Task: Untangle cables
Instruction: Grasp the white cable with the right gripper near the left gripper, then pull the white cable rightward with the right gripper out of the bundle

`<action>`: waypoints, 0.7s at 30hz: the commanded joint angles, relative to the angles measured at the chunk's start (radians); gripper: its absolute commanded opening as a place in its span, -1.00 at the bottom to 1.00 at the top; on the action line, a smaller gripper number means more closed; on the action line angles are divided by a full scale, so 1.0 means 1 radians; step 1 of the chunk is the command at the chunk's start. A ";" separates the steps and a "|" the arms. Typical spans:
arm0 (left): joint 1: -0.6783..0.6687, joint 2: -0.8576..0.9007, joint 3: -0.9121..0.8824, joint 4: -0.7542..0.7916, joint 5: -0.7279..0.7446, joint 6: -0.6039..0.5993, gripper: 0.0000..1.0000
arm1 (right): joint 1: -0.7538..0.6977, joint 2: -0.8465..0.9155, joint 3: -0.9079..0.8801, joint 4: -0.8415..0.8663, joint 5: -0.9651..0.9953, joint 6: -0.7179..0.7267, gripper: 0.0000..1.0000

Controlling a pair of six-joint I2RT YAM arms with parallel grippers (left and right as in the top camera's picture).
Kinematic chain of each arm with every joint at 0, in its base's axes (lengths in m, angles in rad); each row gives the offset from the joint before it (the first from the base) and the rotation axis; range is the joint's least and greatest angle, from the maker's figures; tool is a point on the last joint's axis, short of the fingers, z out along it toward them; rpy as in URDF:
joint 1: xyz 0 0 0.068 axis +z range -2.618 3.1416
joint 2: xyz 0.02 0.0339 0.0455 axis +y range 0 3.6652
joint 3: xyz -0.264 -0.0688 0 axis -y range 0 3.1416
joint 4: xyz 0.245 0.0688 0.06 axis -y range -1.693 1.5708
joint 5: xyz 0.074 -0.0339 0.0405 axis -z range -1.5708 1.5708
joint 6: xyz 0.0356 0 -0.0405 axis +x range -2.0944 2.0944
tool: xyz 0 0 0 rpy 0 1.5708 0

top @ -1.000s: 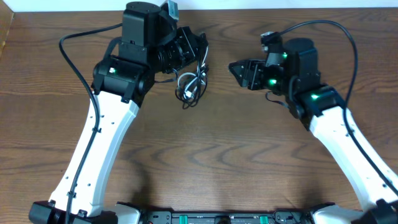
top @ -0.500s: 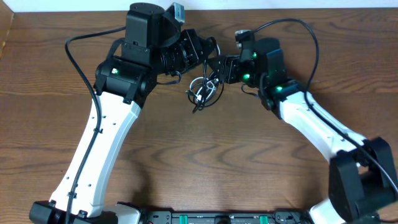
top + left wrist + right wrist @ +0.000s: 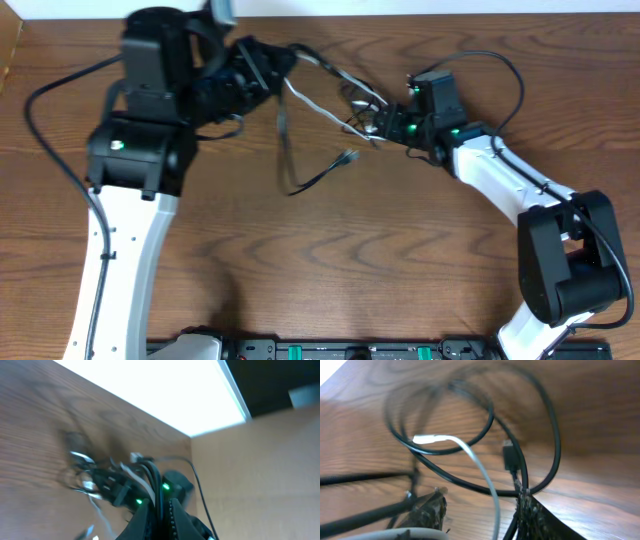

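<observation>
My left gripper (image 3: 268, 62) is at the back left of centre, shut on the cables and pulling them taut toward the left. A white cable (image 3: 322, 105) and black cables (image 3: 284, 140) stretch from it to the tangle at my right gripper (image 3: 372, 122). One black cable hangs in a loop, with its plug (image 3: 347, 156) lying on the table. In the left wrist view my jaws (image 3: 162, 520) pinch a black cable (image 3: 153, 476). In the right wrist view my gripper (image 3: 479, 510) is open, with the white cable (image 3: 485, 475) passing between the fingers and black loops (image 3: 490, 415) just ahead.
The wooden table (image 3: 330, 260) extends toward the front. A pale wall runs along the table's back edge (image 3: 420, 8). Each arm's own thick black cord (image 3: 505, 70) arcs behind it. The right arm's base (image 3: 451, 349) stands at the right front.
My left arm has swung left and drawn the bunched cables out into long taut strands. My right gripper has stayed in the tangle, moving down toward the table.
</observation>
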 commanded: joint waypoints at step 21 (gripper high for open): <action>0.160 0.025 0.017 -0.292 -0.189 0.363 -0.85 | -0.160 -0.206 0.001 -0.357 0.023 -0.311 -0.98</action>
